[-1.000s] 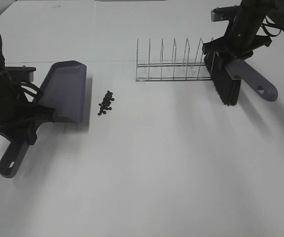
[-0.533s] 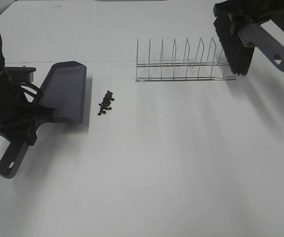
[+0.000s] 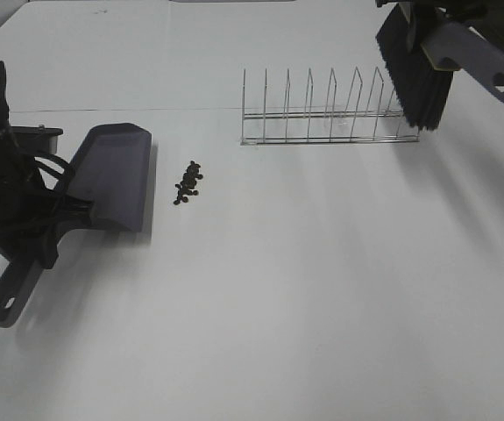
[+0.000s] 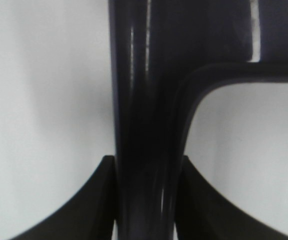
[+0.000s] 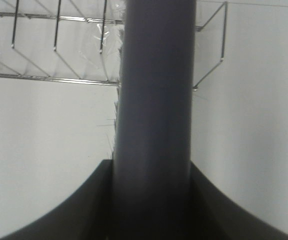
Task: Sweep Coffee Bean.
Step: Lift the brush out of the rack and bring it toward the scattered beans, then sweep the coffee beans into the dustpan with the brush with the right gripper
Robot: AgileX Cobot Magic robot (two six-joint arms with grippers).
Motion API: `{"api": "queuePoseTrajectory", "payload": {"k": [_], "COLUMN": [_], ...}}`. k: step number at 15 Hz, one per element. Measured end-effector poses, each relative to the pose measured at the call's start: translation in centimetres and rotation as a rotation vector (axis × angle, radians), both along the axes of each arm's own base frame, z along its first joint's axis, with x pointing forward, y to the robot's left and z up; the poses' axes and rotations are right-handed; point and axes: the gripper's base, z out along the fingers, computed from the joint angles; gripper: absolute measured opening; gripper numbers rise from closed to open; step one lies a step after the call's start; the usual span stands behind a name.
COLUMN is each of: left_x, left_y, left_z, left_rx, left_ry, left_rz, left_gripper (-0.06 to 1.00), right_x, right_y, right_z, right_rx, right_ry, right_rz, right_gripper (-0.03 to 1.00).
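Note:
A small cluster of dark coffee beans (image 3: 188, 182) lies on the white table, just right of the grey dustpan (image 3: 111, 175). My left gripper (image 3: 37, 230) is shut on the dustpan's handle (image 4: 146, 150), with the pan's front edge facing the beans. My right gripper (image 3: 436, 17) is shut on the grey brush handle (image 5: 156, 100) and holds the brush (image 3: 414, 74) in the air at the far right, black bristles hanging over the right end of the wire rack. The brush is far from the beans.
A wire rack (image 3: 326, 114) with several upright dividers stands at the back, right of centre; it also shows in the right wrist view (image 5: 58, 45). The dustpan handle's end (image 3: 6, 298) points toward the front left.
My right gripper lifted the brush up and to the right, from the table beside the rack to above the rack's right end. The dustpan shifted slightly left and forward.

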Motion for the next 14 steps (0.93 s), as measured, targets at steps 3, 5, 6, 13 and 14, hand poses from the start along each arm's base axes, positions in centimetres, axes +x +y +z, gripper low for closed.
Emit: {"api": "queuePoseTrajectory", "payload": {"k": [3, 5, 6, 13, 14], "left_x": [-0.2, -0.3, -0.2, 0.0, 0.0], "left_y": [-1.2, -1.5, -1.5, -1.7, -1.7], "left_z": [-1.4, -2.8, -3.2, -3.9, -3.9], "left_rx": [0.008, 0.014, 0.013, 0.011, 0.011], "left_ry": [0.024, 0.056, 0.054, 0.065, 0.065], "left_rz": [-0.014, -0.011, -0.011, -0.004, -0.004], "left_gripper": [0.27, 0.27, 0.27, 0.27, 0.27], "right_x": [-0.8, -1.4, -1.8, -6.0, -6.6], "right_y": [3.5, 5.5, 6.5, 15.1, 16.8], "right_z": [-1.3, -1.9, -2.2, -6.5, -6.8], "right_rx": [-0.034, -0.051, -0.054, -0.16, -0.194], "right_ry": [0.04, 0.059, 0.068, 0.13, 0.09], "right_rz": [0.067, 0.104, 0.12, 0.236, 0.266], "right_gripper": [0.28, 0.28, 0.28, 0.28, 0.28]}}
